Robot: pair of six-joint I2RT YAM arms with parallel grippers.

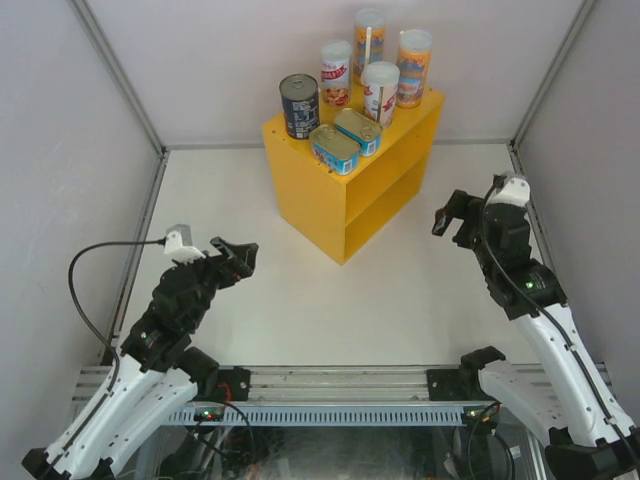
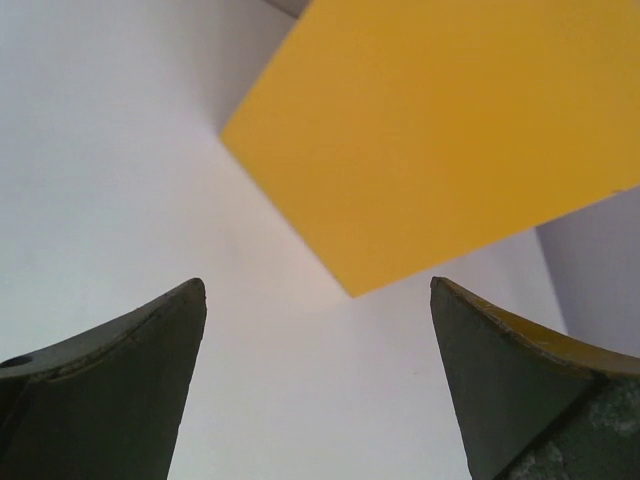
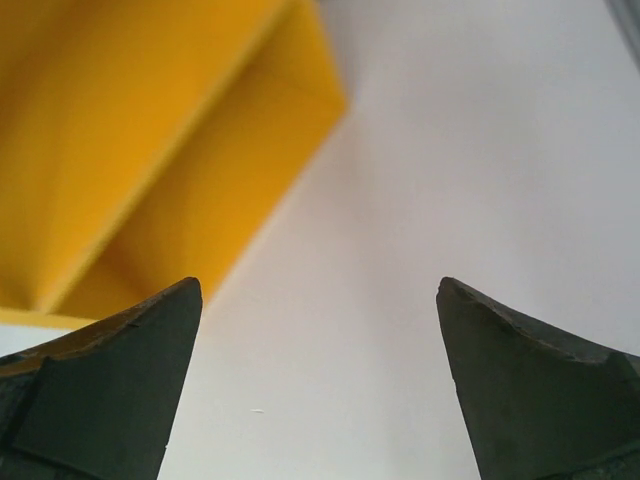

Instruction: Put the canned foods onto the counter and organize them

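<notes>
Nearest, the left tool (image 1: 243, 252) hangs released over the white tabletop (image 1: 300, 320), its jaws wide with nothing between them. The right tool (image 1: 452, 214), a little farther on the right, is likewise released. Each wrist view catches only a cut-off corner of the yellow shelf unit (image 1: 340, 200). On its top stand two flat tins (image 1: 334, 148) at the near edge, a dark round tin (image 1: 299, 105) on the left, and four tall cylinders (image 1: 380, 92) behind. Their labels are too small to read.

Both arms stretch forward, elbows bent. The left gripper (image 2: 318, 300) and the right gripper (image 3: 320, 295) have jaws spread wide, gripping nothing, apparently held aloft.
</notes>
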